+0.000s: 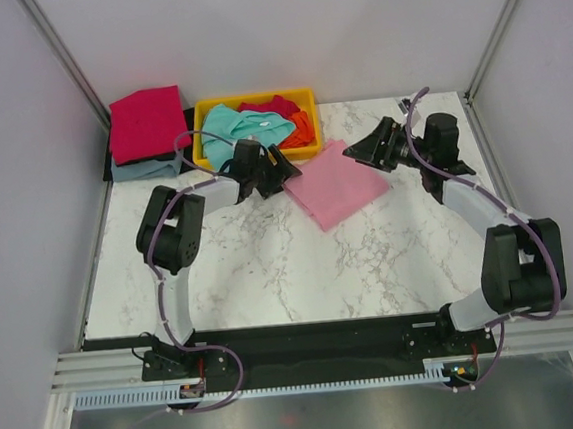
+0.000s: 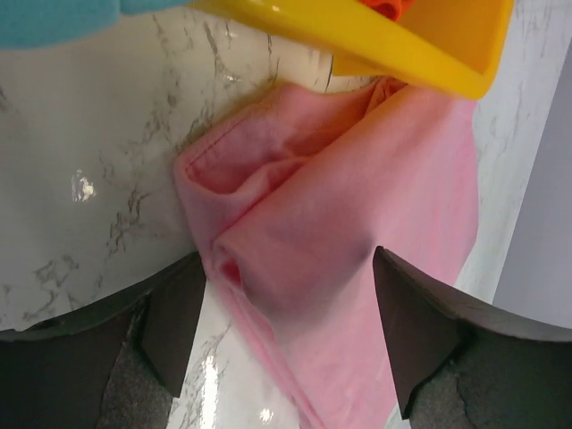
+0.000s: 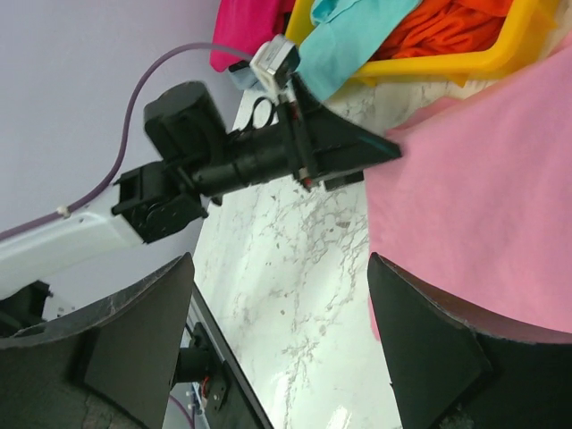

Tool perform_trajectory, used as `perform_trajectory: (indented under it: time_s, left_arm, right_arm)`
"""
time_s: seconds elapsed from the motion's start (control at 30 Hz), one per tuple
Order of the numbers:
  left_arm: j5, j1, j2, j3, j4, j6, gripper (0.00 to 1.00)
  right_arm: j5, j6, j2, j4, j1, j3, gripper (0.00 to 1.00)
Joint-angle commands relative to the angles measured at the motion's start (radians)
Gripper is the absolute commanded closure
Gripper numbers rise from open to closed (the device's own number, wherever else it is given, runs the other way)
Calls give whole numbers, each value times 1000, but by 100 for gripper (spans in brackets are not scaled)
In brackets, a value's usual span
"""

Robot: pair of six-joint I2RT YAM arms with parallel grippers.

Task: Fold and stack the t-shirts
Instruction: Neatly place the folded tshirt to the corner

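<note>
- Now, your light pink t-shirt (image 1: 336, 183) lies folded flat on the table (image 1: 271, 266), just near of the yellow tray (image 1: 311, 112).
- Your left end effector (image 1: 281, 169) stands wide at the shirt's left edge, gripping nothing.
- Your right end effector (image 1: 366, 148) stands wide by the shirt's far right corner, also gripping nothing.
- A teal t-shirt (image 1: 239, 126) spills over the tray's rim.
- At far left, a crimson t-shirt (image 1: 146, 121) lies on a grey-blue one (image 1: 147, 169).

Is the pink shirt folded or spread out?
Folded: the pink shirt lies as a compact rectangle on the table, with doubled layers at its edge.
</note>
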Motion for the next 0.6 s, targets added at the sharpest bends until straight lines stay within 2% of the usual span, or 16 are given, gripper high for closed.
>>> perform_trajectory:
  time_s: [0.0,0.1,0.17,0.2,0.27,0.3,0.47,0.57]
  left_arm:
    - [-69,-13,64,46,-46,-43,17]
    - [-105,-22,76,23,-38,-70,25]
    - [-106,-27,102,29,-26,-80,40]
    - [-105,-27,115,36,-21,-83,49]
    - [-99,-34,129,61,-18,-87,92]
    - [-90,-34,130,71,-17,-84,98]
    - [-11,-57,63,79,-82,27,98]
    - [-11,-63,-57,-11,-151,116,98]
  right_arm:
    - [-38,-32,-109,25,7,-32,13]
    - [-31,-17,-153,38,10,-62,12]
    - [-41,0,-164,57,22,-75,11]
    - [-43,-2,-164,57,30,-77,11]
    - [-41,-2,-162,55,41,-88,11]
    - [-41,-3,-162,52,41,-92,11]
    - [-18,-32,-195,3,42,-118,11]
    - [0,-59,-225,-38,42,-120,11]
